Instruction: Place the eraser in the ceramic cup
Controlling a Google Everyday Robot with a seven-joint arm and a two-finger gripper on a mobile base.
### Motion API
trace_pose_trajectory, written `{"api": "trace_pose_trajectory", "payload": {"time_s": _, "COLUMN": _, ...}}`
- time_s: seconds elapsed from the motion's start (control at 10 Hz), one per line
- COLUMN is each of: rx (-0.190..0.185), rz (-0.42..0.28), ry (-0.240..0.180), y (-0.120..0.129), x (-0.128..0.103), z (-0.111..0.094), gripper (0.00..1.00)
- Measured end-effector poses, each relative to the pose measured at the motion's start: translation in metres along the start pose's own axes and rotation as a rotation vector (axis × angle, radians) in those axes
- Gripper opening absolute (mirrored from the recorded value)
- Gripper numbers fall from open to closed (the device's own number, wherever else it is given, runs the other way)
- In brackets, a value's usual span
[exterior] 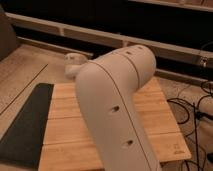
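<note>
Neither eraser nor cup showed; the arm (117,107) blocked the middle of the bench (160,125), probably hiding both. The gripper was out of sight too, so I could not tell how its jaws stood. A dark mat (25,125) lay on the bench's left.
</note>
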Motion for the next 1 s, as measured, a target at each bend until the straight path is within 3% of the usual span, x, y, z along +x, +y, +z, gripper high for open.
{"api": "trace_pose_trajectory", "payload": {"time_s": 0.4, "rx": 0.017, "rz": 0.025, "ry": -0.007, "y": -0.0065, "x": 0.0032, "z": 0.0023, "gripper": 0.74}}
{"api": "trace_pose_trajectory", "payload": {"time_s": 0.5, "rx": 0.018, "rz": 0.026, "ry": -0.005, "y": -0.0066, "x": 0.0048, "z": 0.003, "gripper": 0.79}}
{"api": "trace_pose_trajectory", "payload": {"time_s": 1.0, "rx": 0.016, "rz": 0.03, "ry": -0.003, "y": -0.0051, "x": 0.0082, "z": 0.0055, "gripper": 0.8}}
